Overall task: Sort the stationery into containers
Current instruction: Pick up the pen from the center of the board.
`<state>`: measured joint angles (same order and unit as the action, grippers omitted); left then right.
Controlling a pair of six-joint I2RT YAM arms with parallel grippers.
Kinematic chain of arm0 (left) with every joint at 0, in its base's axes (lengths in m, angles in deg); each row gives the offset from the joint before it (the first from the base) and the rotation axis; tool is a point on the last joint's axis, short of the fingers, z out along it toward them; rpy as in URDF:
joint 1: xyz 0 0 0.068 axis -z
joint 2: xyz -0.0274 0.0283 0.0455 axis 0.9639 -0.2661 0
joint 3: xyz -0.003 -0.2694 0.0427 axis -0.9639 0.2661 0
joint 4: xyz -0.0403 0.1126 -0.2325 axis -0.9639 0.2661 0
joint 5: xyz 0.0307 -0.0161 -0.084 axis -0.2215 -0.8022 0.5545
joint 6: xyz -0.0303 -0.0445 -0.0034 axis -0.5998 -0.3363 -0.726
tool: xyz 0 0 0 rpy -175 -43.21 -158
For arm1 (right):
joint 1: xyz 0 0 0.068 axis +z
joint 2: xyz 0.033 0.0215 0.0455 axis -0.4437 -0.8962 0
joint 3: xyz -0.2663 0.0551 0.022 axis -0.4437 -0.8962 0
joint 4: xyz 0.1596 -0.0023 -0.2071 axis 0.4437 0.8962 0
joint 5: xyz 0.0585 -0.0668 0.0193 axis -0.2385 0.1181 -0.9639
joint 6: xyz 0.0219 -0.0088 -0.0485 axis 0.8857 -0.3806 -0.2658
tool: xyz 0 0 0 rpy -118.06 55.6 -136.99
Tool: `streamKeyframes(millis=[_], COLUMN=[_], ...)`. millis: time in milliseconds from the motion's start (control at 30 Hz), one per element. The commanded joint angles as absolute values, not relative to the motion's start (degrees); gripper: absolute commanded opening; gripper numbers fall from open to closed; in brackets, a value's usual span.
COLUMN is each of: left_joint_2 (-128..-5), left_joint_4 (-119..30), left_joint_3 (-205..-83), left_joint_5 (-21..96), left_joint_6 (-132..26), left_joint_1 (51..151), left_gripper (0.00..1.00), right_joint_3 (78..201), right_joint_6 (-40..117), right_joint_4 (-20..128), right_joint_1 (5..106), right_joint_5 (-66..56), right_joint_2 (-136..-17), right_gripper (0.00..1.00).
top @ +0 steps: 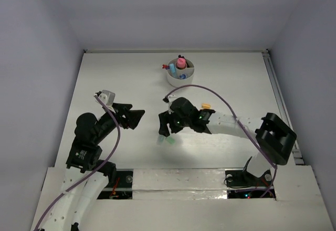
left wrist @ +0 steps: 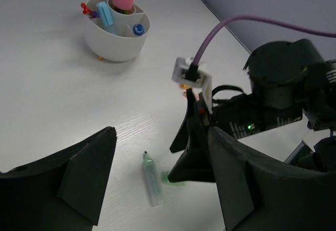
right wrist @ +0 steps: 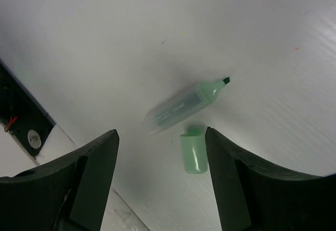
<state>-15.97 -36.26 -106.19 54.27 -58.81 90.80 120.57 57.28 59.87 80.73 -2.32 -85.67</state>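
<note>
Table (top: 105,84) is showing plain white, with pale grey walls (top: 42,31) boxing it in. Right gripper (right wrist: 161,136) is hovering spread and empty over the uncapped green highlighter (right wrist: 181,107), which is lying beside its cap (right wrist: 193,152). Left gripper (left wrist: 160,136) is gaping empty too. White cup (top: 180,76) is standing far-centre.

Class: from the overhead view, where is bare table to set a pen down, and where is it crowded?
Free: the far-left stretch between the white cup and the left edge of the table; also the far-right corner beyond the cup. Crowded: the near middle, where the left tool and right tool meet by the uncapped green highlighter and its cap.
</note>
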Motion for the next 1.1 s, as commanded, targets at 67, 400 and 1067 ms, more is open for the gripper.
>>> streamKeyframes(millis=[67, 400, 1067], left_joint_2=[-14.2, -13.0, -11.6], left_joint_4=[-37.6, -37.1, -36.6], left_joint_3=[-107.8, -107.9, -108.2], left_joint_5=[52.6, 51.6, 50.3], left_joint_6=[-59.4, -59.5, -59.5], left_joint_1=[91.7, 92.8, 93.8], left_gripper=[0.65, 0.66, 0.67], right_joint_3=[126.7, 132.5, 140.1], right_joint_6=[59.9, 61.8, 60.7], right_joint_4=[64.1, 65.7, 69.8], right_joint_1=[81.7, 84.0, 87.9], right_joint_5=[0.4, -0.3, 5.0], right_joint_2=[-91.8, -99.6, -105.9], right_gripper=[0.73, 0.69, 0.64])
